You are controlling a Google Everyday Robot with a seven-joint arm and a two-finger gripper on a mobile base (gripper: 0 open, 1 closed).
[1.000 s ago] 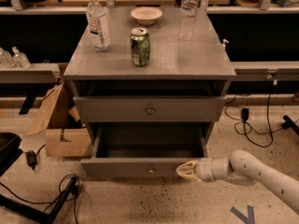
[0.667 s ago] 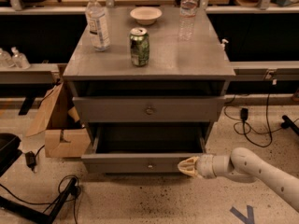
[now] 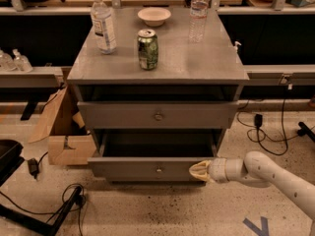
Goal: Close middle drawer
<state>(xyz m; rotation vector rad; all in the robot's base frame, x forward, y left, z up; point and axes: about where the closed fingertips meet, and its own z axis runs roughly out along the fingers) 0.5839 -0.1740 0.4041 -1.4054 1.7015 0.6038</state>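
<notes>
Your claw (image 3: 199, 171) is low down at the front of the grey wooden bench (image 3: 197, 63). It touches the right end of the front of the middle drawer (image 3: 128, 168). This is the grey wooden drawer with a small round knob in the middle of its front. The claw's pale tips look pinched together, and they hold nothing. Your white arm (image 3: 266, 173) comes in from the lower right, close to the speckled floor (image 3: 147, 210).

The middle drawer is pulled out, and you can see down into its dark grey box. Above it is a bigger grey drawer front (image 3: 113, 114) with a round knob of its own. There is a dark gap over that one, just under the bench top.

On top of the bench stands a green drink can (image 3: 147, 49), near the middle. A clear plastic bottle with a label (image 3: 104, 22) stands to its left. A second clear bottle (image 3: 198, 14) stands at the back right. A small pale bowl (image 3: 154, 16) sits at the back, between the two bottles.

A brown cardboard box (image 3: 69, 149) sits on the floor just beside the bench, on the left.
</notes>
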